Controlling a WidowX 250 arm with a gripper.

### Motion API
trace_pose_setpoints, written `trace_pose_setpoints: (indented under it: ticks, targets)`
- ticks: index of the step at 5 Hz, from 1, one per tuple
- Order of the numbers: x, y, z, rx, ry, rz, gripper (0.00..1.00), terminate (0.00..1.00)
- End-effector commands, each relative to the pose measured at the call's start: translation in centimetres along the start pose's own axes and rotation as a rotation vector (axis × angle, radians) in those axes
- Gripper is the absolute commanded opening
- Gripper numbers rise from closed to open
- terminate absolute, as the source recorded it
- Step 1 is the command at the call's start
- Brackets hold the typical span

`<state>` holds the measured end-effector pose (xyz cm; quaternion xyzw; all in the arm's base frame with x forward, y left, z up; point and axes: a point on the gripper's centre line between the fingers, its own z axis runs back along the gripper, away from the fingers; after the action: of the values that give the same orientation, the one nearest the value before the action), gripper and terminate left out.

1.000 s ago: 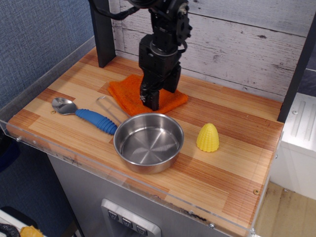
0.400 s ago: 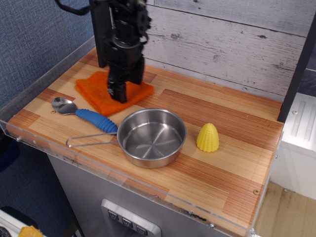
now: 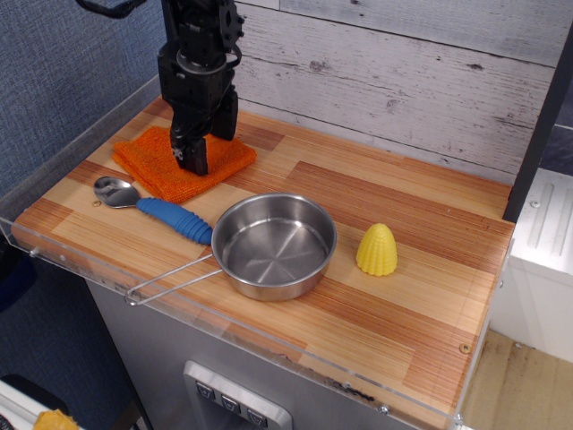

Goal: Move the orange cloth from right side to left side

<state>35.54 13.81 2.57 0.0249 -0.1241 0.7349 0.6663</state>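
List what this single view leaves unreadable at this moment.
- Claw: dark fingers stand apart, open; cannot be told whether they press on the orange cloth.
- Cloth's middle: hidden behind the claw.
- Arm above the wrist: cut off by the top edge.

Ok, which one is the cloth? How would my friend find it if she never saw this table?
Start at the wooden table and go to its far left corner, by the blue wall. The cloth lies flat there under the black robot arm, just behind the spoon. It is the only bright orange, knitted, square thing; the others are shiny metal or yellow.
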Motion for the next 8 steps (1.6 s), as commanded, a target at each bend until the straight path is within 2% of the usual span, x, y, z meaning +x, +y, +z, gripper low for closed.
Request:
trace_pose_setpoints:
  ticks: [1, 2, 4, 5, 6, 8]
  targets:
    - [-0.3, -1.8, 4.0, -0.088, 0.06, -0.009, 1.0, 0.0]
    - [-0.9, -2.6, 6.9, -0.107, 0.09, -0.03, 1.0, 0.0]
    - [-1.6, -2.8, 12.5, -0.178, 0.097, -0.055, 1.0, 0.0]
    - [-2.0, -1.9, 15.1, -0.211, 0.101, -0.06, 1.0, 0.0]
    - [-2.2, -0.7, 18.3, -0.266, 0.079, -0.051, 1.0, 0.0]
    - [-2.2, -0.7, 18.3, -0.266, 0.079, -0.051, 1.0, 0.0]
